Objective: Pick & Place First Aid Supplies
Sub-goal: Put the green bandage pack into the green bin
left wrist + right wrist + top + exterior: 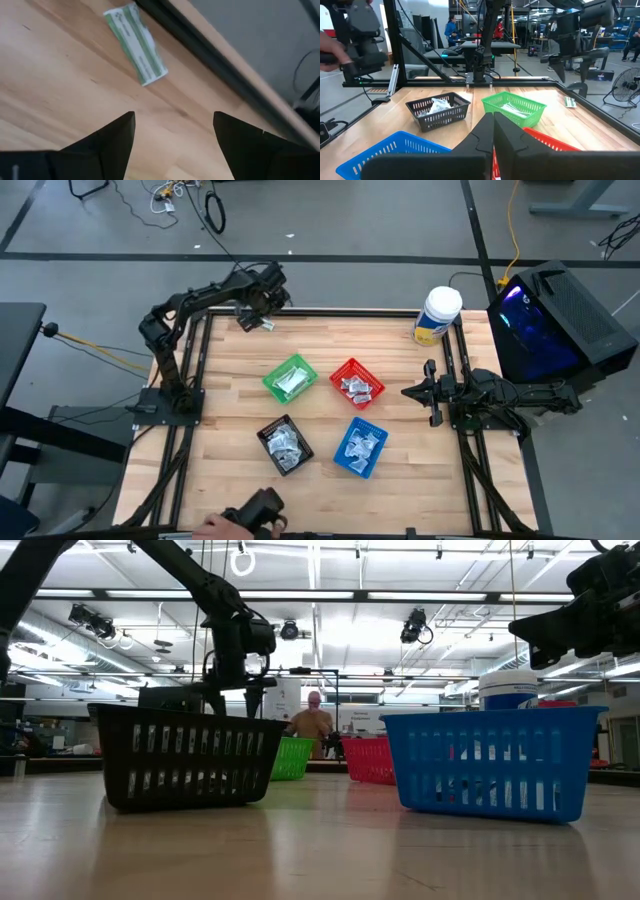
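Left wrist view: left gripper [172,137], fingers spread wide, empty, above bare wood. Green-striped strip [135,44] flat ahead, just beside table rail [210,52]. Advised: straddle across narrow width, descend squarely, clear of rail. Right gripper [432,391] closed, parked at the right table edge.

strip [136,45] | white/green, flat on table nr far edge | other packets [291,382] in baskets
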Tool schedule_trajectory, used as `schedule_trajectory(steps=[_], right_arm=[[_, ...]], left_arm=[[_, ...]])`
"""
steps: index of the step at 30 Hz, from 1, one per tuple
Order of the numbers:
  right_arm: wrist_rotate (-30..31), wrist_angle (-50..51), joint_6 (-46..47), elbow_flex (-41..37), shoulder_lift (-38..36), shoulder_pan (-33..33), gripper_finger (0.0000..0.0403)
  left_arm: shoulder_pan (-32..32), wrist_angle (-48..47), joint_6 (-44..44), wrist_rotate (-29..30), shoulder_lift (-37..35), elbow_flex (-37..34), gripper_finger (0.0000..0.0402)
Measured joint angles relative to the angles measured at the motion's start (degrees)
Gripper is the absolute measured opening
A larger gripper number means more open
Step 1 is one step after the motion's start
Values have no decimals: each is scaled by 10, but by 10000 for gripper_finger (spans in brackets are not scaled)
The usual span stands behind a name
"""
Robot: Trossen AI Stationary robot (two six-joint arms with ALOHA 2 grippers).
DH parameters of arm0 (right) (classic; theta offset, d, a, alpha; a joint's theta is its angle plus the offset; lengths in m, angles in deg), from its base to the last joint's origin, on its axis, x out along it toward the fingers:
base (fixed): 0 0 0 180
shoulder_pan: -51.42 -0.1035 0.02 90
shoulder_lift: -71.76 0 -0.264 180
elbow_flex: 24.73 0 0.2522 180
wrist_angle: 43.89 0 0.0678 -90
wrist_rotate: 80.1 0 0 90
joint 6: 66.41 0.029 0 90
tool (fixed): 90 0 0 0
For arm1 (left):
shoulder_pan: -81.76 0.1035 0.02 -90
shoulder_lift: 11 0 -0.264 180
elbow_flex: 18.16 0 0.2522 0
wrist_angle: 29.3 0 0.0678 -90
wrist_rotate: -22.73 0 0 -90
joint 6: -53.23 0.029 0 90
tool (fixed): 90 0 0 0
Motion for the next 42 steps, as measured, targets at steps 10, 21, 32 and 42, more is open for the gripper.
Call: schedule_trajectory(steps=[10, 21, 32, 42], right_arm=[[0, 0, 0, 0, 0, 0, 13], [0, 0, 0, 0, 0, 0, 13], [0, 0, 0, 0, 0, 0, 13], [0, 0, 0, 0, 0, 0, 13]], left_arm=[[46, -2, -66, -26, 5, 0, 275], [74, -2, -78, -115, 52, 0, 275], [75, 0, -105, -92, 78, 0, 275], [74, 10, -123, -75, 102, 0, 275]])
